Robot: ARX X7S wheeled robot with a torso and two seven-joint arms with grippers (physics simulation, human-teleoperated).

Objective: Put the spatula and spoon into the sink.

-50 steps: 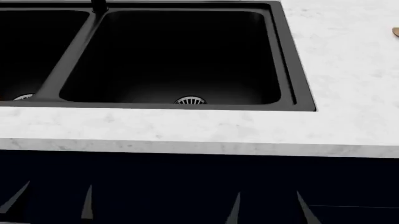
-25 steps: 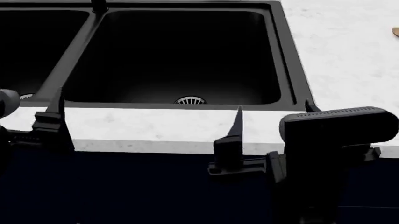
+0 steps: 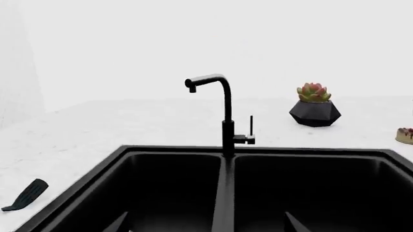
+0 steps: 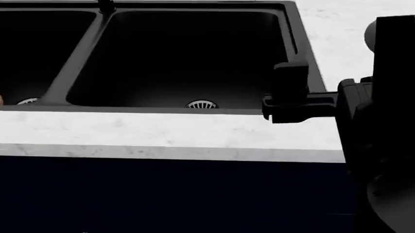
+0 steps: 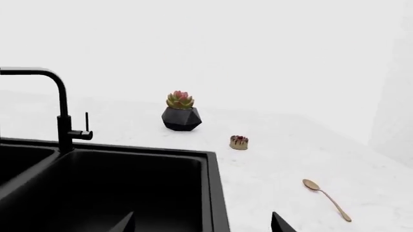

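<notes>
The black double-basin sink [image 3: 361,153] fills the left wrist view, its tall faucet [image 3: 226,113] behind the divider. On the counter beside one end of the sink lies the spatula [image 3: 26,195]; only its black head shows. The tan spoon [image 5: 326,197] lies on the counter past the sink's other end [image 5: 216,193]. My left gripper [image 3: 206,227] is open over the sink's front, nothing between its fingertips. My right gripper [image 5: 203,226] is open too, straddling the sink's end rim, well short of the spoon. In the head view the sink [image 4: 303,58] lies ahead, with my right arm [image 4: 382,121] at its right corner.
A succulent in a black faceted pot [image 5: 181,112] and a small cupcake [image 5: 239,142] stand on the white marble counter [image 4: 162,131] behind the sink. Round drain strainers [image 4: 201,104] sit in the basins. Dark cabinet fronts [image 4: 162,194] lie below the counter edge.
Both arms have risen from below the counter edge. The right arm has moved up and to the right, level with the sink. The left gripper has left the head view.
</notes>
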